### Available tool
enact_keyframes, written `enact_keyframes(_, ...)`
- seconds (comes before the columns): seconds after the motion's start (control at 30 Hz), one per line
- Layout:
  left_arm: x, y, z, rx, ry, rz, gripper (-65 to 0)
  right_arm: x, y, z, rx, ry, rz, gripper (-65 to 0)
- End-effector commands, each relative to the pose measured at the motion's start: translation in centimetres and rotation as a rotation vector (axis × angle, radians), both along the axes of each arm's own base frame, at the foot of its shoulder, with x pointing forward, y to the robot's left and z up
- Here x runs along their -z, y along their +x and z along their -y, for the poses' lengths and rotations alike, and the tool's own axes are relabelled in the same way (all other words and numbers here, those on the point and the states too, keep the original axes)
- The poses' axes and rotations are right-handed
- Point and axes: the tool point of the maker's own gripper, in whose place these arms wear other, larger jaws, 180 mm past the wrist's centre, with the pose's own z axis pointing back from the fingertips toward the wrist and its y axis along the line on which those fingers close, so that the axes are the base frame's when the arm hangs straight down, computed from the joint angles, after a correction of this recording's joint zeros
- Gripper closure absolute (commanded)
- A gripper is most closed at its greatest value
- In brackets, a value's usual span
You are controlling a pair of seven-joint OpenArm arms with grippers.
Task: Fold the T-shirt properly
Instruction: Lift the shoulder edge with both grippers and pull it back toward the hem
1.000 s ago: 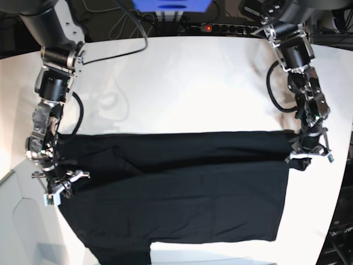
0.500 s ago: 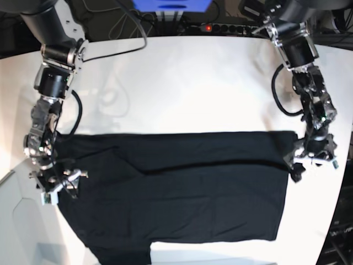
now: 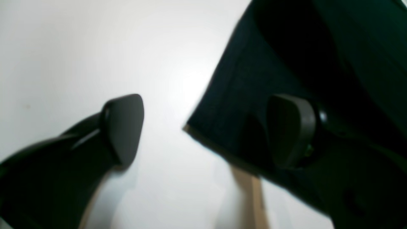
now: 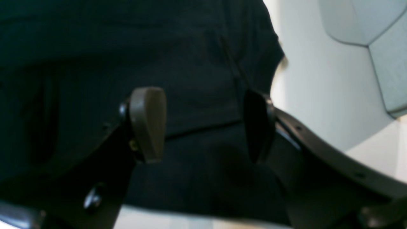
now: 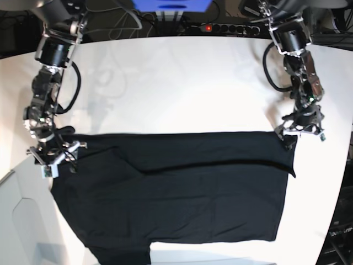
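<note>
— Where's the T-shirt [image 5: 182, 193] right now?

— Flat on the white table [image 5: 182, 83], plain black side up, spread wide between the two arms. A part of its lower edge runs off the bottom of the base view, so I can't see how that part lies, and no print or label shows.

— And the left gripper [image 5: 300, 132]?

— Jaws spread wide, holding nothing. From its wrist camera one fingertip [image 3: 122, 127] sits over bare table, the other over the cloth's corner; the picture is blurred, so I can't say whether it touches.

— The right gripper [image 5: 54, 157]?

— Also wide apart and empty, hanging over the shirt's other end. Its wrist view is dark; the fabric folds are hard to read.
</note>
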Motion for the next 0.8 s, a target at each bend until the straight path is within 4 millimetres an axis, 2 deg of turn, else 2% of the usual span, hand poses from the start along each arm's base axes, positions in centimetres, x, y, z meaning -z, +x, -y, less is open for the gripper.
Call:
enact_keyframes(0.0,-2.0,1.5,-0.1,0.016,0.031,0.062,-57.9,-2.1,0.5,1.7,0.02,-0.022,0.061,-39.2)
enact_keyframes(0.1,-1.7,2.2,1.6,0.073,0.046,0.06,-51.9,-1.8,-0.5,4.0,0.075,-0.024,0.053,-39.5)
enact_keyframes(0.27,0.3,1.9,1.8,0.065,0.054,0.056,-28.5,-1.6,-2.0,8.1,0.183,-0.017,0.046,-39.6)
enact_keyframes(0.37,1.4,1.4,1.5,0.049,0.043,0.031,-17.1,-0.8,-2.4,8.8,0.197,-0.012,0.023,-39.6)
enact_keyframes(0.43,1.8,1.2,1.4,0.045,0.04,0.021,-10.9,0.0,-3.4,9.6,0.216,-0.012,-0.001,-39.6)
enact_keyframes(0.53,2.1,1.0,1.4,0.043,0.038,0.013,-0.1,1.3,-3.9,9.7,0.222,-0.001,-0.034,-39.6)
enact_keyframes(0.77,2.0,0.9,1.4,0.044,0.039,0.012,-0.1,5.1,-5.3,9.6,0.24,0.051,-0.13,-39.4)
